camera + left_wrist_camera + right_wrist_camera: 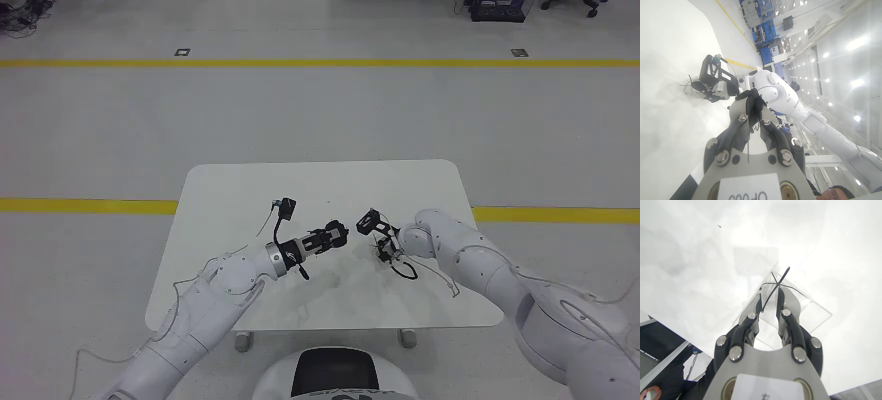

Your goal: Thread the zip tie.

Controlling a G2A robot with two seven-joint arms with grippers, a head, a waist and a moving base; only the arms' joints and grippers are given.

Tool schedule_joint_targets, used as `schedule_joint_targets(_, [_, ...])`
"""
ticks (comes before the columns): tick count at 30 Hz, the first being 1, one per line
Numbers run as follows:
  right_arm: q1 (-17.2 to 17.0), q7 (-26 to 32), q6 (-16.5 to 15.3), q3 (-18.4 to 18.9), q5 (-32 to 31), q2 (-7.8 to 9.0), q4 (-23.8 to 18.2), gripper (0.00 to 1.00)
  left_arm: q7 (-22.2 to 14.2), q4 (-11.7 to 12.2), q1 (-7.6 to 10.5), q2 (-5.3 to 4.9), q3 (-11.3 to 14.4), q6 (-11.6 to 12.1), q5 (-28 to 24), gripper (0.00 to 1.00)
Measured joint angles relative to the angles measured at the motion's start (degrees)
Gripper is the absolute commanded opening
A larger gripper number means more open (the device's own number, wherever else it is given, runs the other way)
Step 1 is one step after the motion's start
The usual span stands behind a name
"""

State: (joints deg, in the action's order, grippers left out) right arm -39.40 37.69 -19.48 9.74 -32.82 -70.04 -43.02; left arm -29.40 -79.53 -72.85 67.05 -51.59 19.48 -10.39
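**Top view.** The worktop [230, 200] is a white slab with rounded corners and a smooth, matte face. Both arms are bent at the elbow and point inward over its middle. The left tool [343, 236] and the right tool [366, 222] face each other, tips near but apart.

**Left wrist view.** The left tool [752, 95] has grey metal fingers on black pivot links. The tips are wrapped in a black, cloth-like covering and pressed together with no gap. A thin black strand [748, 151] runs down between the links; whether the tips clamp it cannot be told. Farther off, the right tool [704, 91] hangs just over a clear plate [696, 96] on the worktop.

**Right wrist view.** The right tool [769, 293] points down at the clear plate [817, 313], a flat, transparent square. Its jaws stand partly open, with ribbed black pads [780, 302] facing inward. The zip tie [781, 280], a slim black strap, lies diagonally across the gap. Its head is against one pad and its tapered tip reaches past the other finger. A firm grip on it cannot be confirmed. A second tie [768, 283], thinner and curved, crosses it on the plate.
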Motion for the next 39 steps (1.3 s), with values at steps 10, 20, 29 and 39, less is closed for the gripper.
schedule_joint_targets(10, [-0.15,0.60,0.00,0.00,0.06,-0.57,0.42,0.16,0.00,0.00,0.00,0.00,0.00,0.00,0.00,0.00])
schedule_joint_targets(20, [-0.07,1.49,0.00,0.00,0.04,-1.26,1.30,0.00,0.00,0.00,0.00,0.00,0.00,0.00,0.00,0.00])
schedule_joint_targets(29, [0.10,1.64,0.00,0.00,0.04,-1.62,2.02,0.00,0.00,0.00,0.00,0.00,0.00,0.00,0.00,0.00])
schedule_joint_targets(39, [0.33,1.04,0.00,0.00,0.48,0.24,-0.07,0.00,0.00,0.00,0.00,0.00,0.00,0.00,0.00,0.00])
